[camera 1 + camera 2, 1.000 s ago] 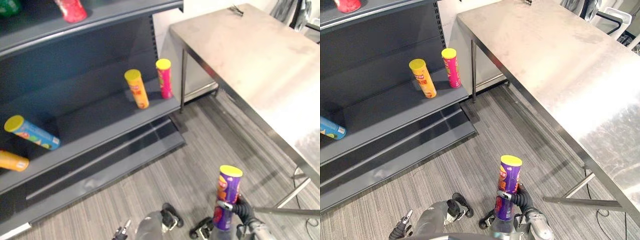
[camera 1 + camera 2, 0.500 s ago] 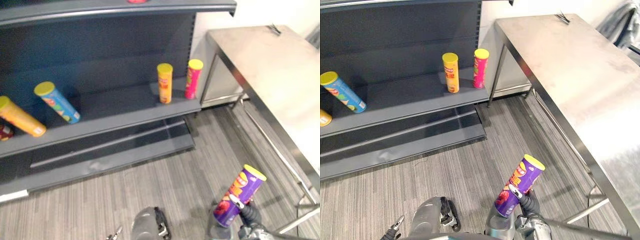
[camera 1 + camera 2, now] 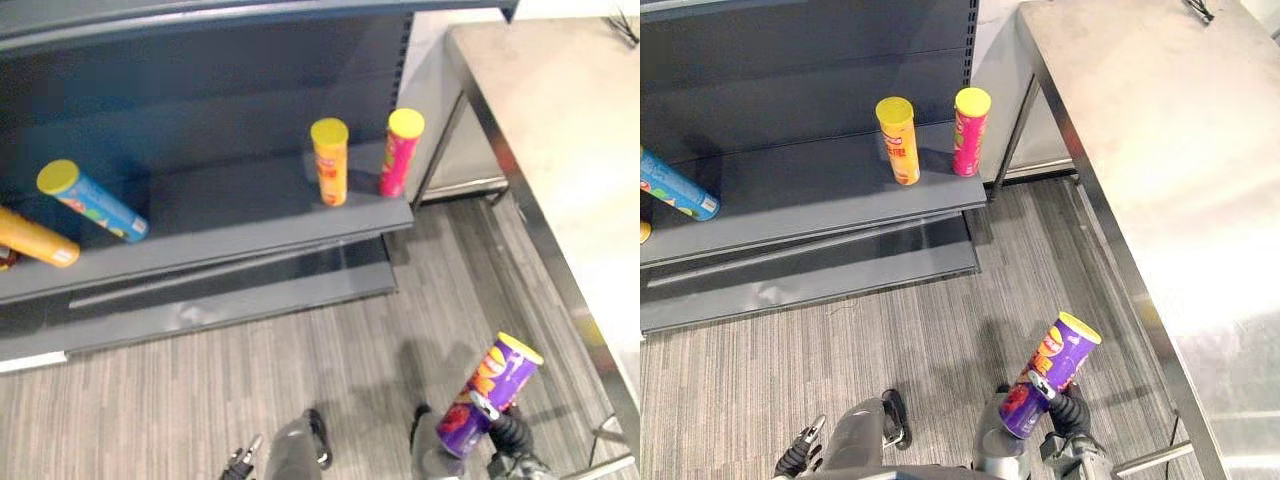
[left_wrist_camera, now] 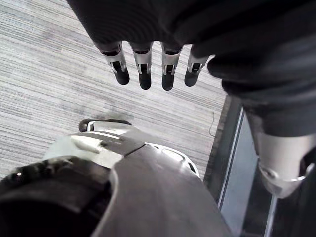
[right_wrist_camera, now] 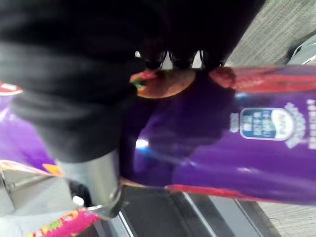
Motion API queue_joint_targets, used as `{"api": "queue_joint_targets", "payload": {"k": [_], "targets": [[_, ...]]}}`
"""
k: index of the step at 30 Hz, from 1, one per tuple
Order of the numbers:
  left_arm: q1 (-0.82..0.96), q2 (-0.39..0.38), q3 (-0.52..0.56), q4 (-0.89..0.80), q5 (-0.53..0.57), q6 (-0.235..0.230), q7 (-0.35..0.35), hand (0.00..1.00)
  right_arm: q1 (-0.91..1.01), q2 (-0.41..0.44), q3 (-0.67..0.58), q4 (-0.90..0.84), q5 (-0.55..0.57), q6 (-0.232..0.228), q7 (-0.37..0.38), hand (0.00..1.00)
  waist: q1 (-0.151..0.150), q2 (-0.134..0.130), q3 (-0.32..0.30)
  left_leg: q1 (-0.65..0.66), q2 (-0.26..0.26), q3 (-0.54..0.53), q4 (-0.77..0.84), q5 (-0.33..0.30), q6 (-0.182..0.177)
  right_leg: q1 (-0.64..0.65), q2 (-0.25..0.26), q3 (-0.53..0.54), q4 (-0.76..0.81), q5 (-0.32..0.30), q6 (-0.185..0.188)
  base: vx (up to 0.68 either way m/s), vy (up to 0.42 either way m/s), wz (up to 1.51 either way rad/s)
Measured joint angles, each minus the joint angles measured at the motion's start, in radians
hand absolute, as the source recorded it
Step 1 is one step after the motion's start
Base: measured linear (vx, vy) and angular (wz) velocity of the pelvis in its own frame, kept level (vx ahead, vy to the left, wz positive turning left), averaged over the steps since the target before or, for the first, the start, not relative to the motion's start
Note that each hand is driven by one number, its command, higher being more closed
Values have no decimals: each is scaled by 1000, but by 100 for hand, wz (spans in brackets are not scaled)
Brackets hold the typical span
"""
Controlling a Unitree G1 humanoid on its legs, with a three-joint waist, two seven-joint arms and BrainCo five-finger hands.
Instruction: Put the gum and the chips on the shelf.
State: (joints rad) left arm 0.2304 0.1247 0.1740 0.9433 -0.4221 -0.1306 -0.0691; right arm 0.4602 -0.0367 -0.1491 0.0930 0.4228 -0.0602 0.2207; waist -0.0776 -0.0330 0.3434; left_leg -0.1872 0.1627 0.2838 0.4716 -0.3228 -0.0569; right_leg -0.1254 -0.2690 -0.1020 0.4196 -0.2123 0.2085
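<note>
Gripping the purple chips can (image 3: 1055,368) round its lower half, the right hand (image 3: 1068,412) holds it tilted, yellow lid toward the desk (image 3: 1140,130), above the striped floor (image 3: 840,350) and well apart from the shelf (image 3: 820,200). On that shelf a yellow can (image 3: 898,140) and a pink can (image 3: 970,130) stand upright near its end, while a blue can (image 3: 92,200) and an orange can (image 3: 35,240) lie tilted farther along. The left hand (image 4: 143,69) hangs with relaxed fingers, holding nothing.

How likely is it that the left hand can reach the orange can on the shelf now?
Probably not: the left hand hangs low and open, with a stretch of floor before the orange can.
</note>
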Motion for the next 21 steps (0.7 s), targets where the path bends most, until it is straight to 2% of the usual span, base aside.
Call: {"api": "queue_joint_targets", "payload": {"k": [4, 5, 6, 7, 8, 9, 10, 13, 15, 21], "targets": [[0, 28, 0, -12, 4, 0, -18, 0, -138, -83, -2, -98, -30, 1, -4, 100, 7, -7, -5, -1, -9, -40, -8, 12, 5, 18, -4, -22, 23, 18, 4, 65, -11, 38], [-1, 40, 0, -24, 5, -1, -18, 0, -212, -114, -3, -116, -30, -9, -21, 100, 8, -4, -3, -2, -2, -62, -23, 30, 7, -23, 2, -19, 106, 52, -4, 30, -25, 36], [-2, 40, 1, -29, 5, -3, -18, 0, -268, -137, -3, -121, -29, -20, -29, 100, 15, 7, 0, -1, 4, -78, -34, 38, 1, -77, 2, -12, 159, 19, 3, 43, -36, 44], [-14, 52, 0, -25, 5, -3, -18, 0, -335, -166, -1, -120, -29, -42, -41, 100, 31, 2, -5, -3, 3, -85, -50, 49, -4, -80, 1, -16, 64, -10, 4, 33, -60, 35], [-17, 56, 0, -25, 5, -3, -18, 0, -367, -181, 2, -120, -29, -49, -47, 100, 38, -6, -9, -7, 1, -90, -49, 49, -4, -79, -1, -19, 7, -7, 1, 40, -143, 47], [-29, 71, 3, -24, 5, -3, -19, 0, -436, -199, 3, -117, -30, -57, -63, 100, 55, -25, -14, -20, -14, -105, -37, 49, -9, -81, -12, -30, -81, 65, -8, 26, -237, 60], [-43, 62, 10, -20, 5, -1, -19, 0, -515, -226, 11, -90, -30, -56, -73, 100, 55, -7, -10, -39, -5, -133, -26, 56, -26, -65, -3, -57, -86, 54, 6, 19, -242, 56], [-37, 24, 8, -12, 5, 0, -25, 0, -675, -267, 66, -12, -30, -56, -109, 100, 65, 34, -12, -36, 17, -162, -82, 78, -56, -60, 20, -96, -96, 57, 1, 0, -166, 31], [-36, 18, 8, 6, 5, 5, -25, 0, -744, -270, 93, 36, -30, -55, -125, 100, 76, 36, -13, -33, 23, -165, -118, 93, -65, -60, 25, -118, -96, 60, -5, 3, -88, 27], [-32, 19, 8, 10, 3, 6, -25, 0, -1068, -271, 209, 330, -31, -49, -169, 100, 140, 35, -12, -44, 9, -190, -140, 121, -67, -57, 18, -145, -107, 69, -18, -1, -11, 16]]}}
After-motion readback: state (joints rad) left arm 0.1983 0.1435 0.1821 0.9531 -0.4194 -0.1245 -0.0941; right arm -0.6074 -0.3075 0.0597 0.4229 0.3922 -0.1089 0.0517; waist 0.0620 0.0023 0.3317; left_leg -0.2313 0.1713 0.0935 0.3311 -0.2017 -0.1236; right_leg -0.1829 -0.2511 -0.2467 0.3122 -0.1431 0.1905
